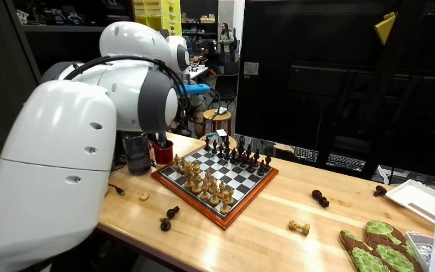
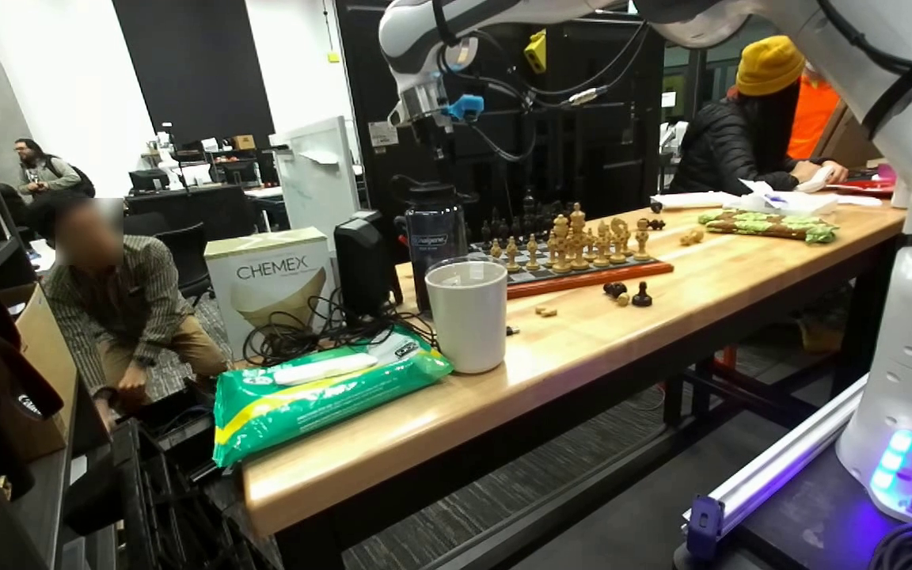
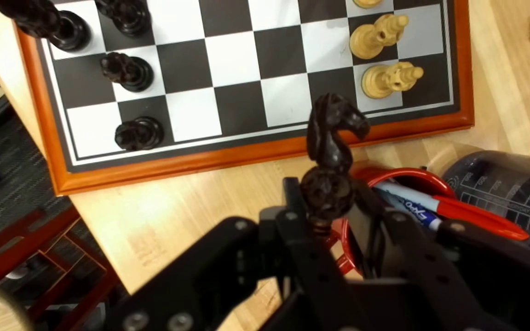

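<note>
Knight, black, is caught in the jaws: in the wrist view the gripper pinches its carved ball from both sides, with the horse's head jutting out beyond. It hangs by the edge of the board, near the mug; upright or tilted, I cannot say. A round ball offers little flat to press on, so a bump could make the knight pivot or slip. Dropped here, it might land among the markers or roll off the table. A low pass could catch the mug's rim, shove the bottle beside it, or topple light pieces and dark pieces on the board.

In an exterior view the arm hides the gripper, so clearance is hard to judge. Fallen pieces lie near the table's edge; a stray touch could roll them off.

In an exterior view the gripper shows higher than the bottle, with a cup near it. The knight cannot be made out there, so a slip could go unnoticed.
</note>
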`<state>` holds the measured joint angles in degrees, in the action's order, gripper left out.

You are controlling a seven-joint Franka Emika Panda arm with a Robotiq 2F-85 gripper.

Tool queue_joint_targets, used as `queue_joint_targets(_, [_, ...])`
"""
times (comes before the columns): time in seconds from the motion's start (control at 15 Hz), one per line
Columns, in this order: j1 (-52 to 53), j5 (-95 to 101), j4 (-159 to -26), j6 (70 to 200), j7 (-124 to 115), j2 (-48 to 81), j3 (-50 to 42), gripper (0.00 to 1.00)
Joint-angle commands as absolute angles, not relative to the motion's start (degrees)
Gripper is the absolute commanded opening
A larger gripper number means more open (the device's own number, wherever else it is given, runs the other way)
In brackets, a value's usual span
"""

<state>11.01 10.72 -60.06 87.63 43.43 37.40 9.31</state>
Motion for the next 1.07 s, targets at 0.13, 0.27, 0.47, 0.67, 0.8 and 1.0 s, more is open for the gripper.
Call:
queue_joint_targets(0.13, [11.02, 10.72, -60.14, 87.65, 43.37, 37.32, 9.36, 0.29])
queue_joint_targets(0.27, [10.83, 10.69, -60.13, 87.28, 43.80, 37.42, 9.36, 0.07])
queue_joint_targets(0.47, [10.42, 11.34, -61.49, 86.93, 45.32, 36.74, 9.16, 0.07])
queue_joint_targets(0.67, [9.35, 10.54, -63.87, 88.20, 44.45, 35.55, 9.02, 0.07])
queue_joint_targets(0.8, [8.50, 10.24, -65.58, 88.78, 44.16, 34.65, 9.07, 0.07])
queue_joint_targets(1.0, [7.36, 10.73, -69.71, 90.97, 42.91, 32.35, 8.78, 0.07])
